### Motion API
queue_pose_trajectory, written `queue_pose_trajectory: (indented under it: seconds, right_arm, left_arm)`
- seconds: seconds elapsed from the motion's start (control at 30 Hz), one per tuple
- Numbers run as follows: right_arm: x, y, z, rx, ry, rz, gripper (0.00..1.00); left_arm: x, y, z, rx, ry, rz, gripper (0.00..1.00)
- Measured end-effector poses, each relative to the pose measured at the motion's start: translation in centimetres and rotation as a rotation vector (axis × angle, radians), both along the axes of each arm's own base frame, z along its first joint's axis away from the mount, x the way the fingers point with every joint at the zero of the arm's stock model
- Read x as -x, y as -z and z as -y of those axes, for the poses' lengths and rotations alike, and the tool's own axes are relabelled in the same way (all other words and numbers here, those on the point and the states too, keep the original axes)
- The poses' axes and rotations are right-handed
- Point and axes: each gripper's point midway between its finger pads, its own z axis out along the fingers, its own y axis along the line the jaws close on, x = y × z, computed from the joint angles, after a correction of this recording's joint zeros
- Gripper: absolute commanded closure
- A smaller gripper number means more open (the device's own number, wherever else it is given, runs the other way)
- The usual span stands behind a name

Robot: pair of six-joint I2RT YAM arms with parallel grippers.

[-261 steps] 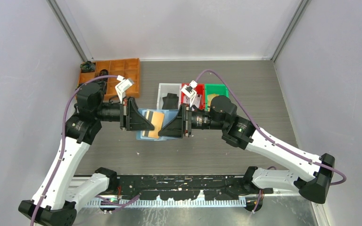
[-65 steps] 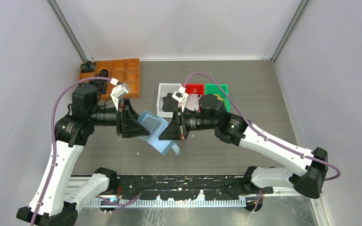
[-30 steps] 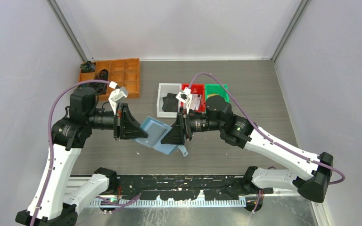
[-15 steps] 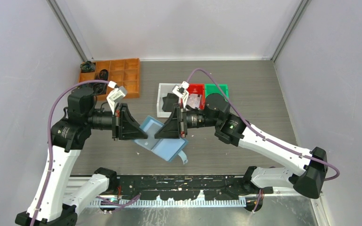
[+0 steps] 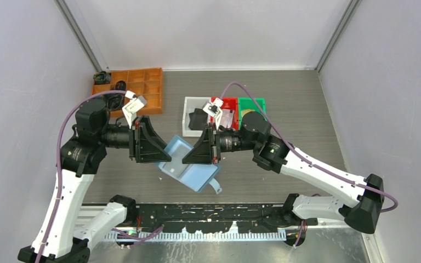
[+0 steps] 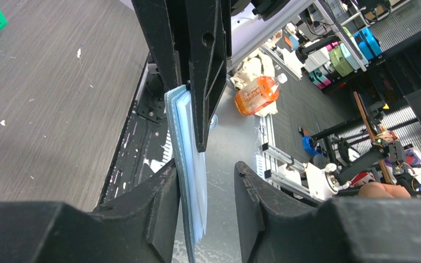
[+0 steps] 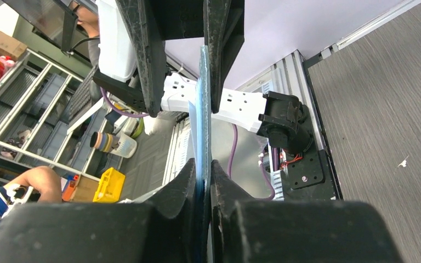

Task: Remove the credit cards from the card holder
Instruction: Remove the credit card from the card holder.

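I see the card holder between my grippers over the table's near middle, left gripper at its left edge, right gripper at its right. Behind it three bins sit side by side; the compartment tray lies far left.

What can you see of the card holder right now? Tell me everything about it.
The card holder is a thin, teal-blue folding wallet, paler blue inside, apparently soft plastic or leather. It hangs tilted in the air, showing two panels from above. The right gripper is clamped on one edge. The left gripper is open around the other, with the holder resting against one finger. A pale tab curls from its near corner. No card shows.
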Motion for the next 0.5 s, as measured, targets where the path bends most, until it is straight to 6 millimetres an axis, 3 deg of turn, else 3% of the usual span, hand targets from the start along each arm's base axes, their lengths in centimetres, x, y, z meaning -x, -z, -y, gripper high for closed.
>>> queue_pose_trajectory:
  seconds: [0.2,0.5]
  right_arm:
    - [0.34,-0.16,0.28,-0.006,-0.012,0.017,0.87]
    - [0.78,-0.3,0.77,-0.017,-0.017,0.033,0.85]
  left_arm:
    - [-0.2,0.09,0.13,0.008,0.004,-0.019,0.86]
    - [-0.34,0.02,0.19,0.011,0.002,-0.029,1.0]
